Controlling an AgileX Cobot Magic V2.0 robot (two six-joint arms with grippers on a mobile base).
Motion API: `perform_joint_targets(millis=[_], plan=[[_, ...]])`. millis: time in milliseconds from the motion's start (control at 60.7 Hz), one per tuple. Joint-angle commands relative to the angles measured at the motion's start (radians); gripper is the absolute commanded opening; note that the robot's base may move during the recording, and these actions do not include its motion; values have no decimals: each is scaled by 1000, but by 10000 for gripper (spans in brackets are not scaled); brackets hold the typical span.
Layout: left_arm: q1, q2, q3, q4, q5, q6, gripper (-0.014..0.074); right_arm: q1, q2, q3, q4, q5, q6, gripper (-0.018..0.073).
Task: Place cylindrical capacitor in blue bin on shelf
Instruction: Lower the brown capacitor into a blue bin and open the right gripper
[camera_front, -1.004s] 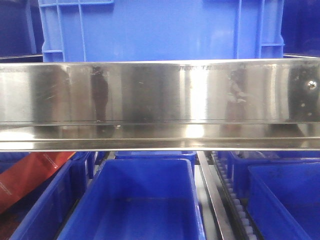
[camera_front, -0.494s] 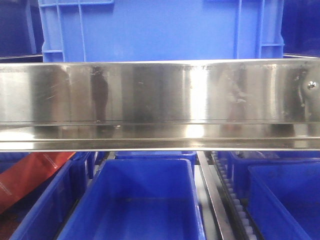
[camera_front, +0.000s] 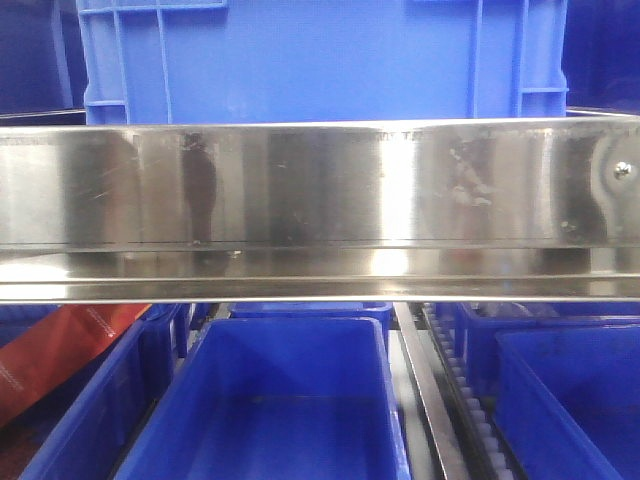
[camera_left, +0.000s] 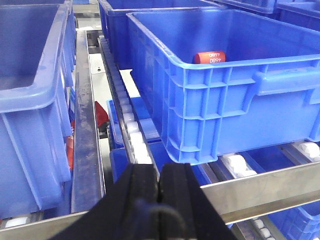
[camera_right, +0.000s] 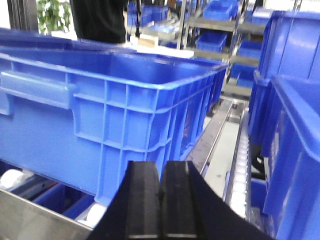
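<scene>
no movement; glossy steel shelf (camera_front: 320, 185)

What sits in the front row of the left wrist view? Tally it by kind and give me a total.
Blue bins: 2, one at the left and one at the centre-right
Red cylinder: 1, lying inside the centre-right bin
Left gripper: 1, closed with nothing in it
Total: 4
More blue bins behind and below are not counted.

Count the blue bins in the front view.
5 at least. One bin sits on the shelf; below its rail are a middle bin, a left bin and two right bins. More may be hidden.
</scene>
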Motion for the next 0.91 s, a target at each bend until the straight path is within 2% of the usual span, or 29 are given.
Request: perform_joint_targets(millis=[0,757,840,889], plan=[[5,-5,1,1,-11,-7,-111,-5,-13,2,-6,-33,0,-159],[5,-7,1,2,-17,-7,-111,-5,-13,2,-6,-35,0,-159],[32,-21,14,4,-31,-7,-111,-5,-13,2,-6,-35,0,-159],[65,-42,36,4,-78,-7,-111,-5,-13,2,-6,-35,0,-159]])
